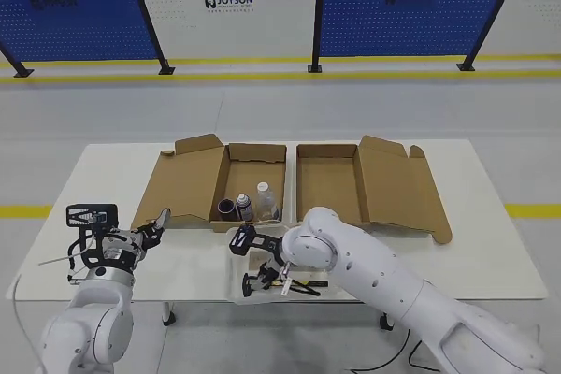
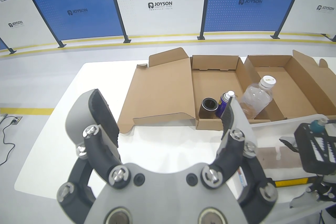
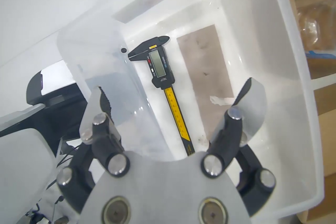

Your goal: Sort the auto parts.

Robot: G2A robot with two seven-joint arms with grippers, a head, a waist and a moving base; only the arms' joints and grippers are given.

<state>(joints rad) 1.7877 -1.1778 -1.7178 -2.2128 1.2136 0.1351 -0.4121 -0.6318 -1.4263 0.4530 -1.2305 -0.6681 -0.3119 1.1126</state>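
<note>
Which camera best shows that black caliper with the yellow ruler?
The right wrist view: the black digital caliper lies plainly in the clear plastic bin. The top view hides most under the right arm; the left wrist view catches its yellow scale.

A white rectangular table (image 1: 467,262) carries three containers. Two open cardboard boxes sit side by side toward its far edge, the left box (image 1: 262,168) and the right box (image 1: 327,182), each with its lid flap lying flat outward. A clear plastic bin (image 3: 275,38) rests at the near edge, just in front of them.
</note>
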